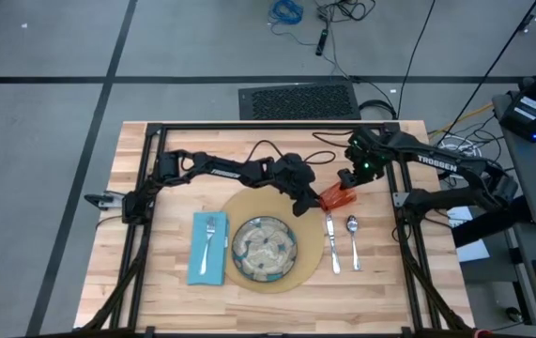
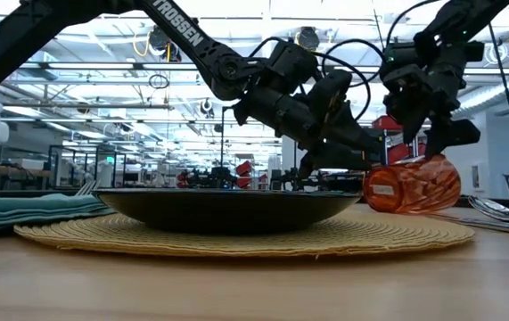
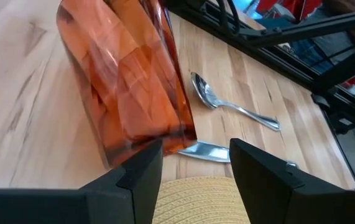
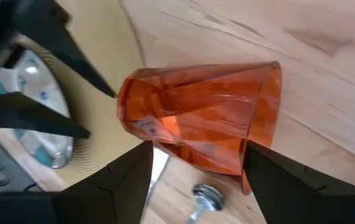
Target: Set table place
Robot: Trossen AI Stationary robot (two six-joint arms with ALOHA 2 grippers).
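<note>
Sideways cup [image 4: 205, 118], between right gripper [image 4: 196, 165] fingers

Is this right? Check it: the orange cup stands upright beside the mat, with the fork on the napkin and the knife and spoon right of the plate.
Not quite: the orange cup lies on its side, as the low view shows. The rest holds: it is beside the mat, the fork is on the napkin, and the knife and spoon are right of the plate.

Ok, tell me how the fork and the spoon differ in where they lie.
The fork lies on the light-blue napkin, left of the plate; the spoon lies on bare table, right of it. The fork lies alone; the spoon has the knife beside it. Both are silver and lie parallel.
</note>
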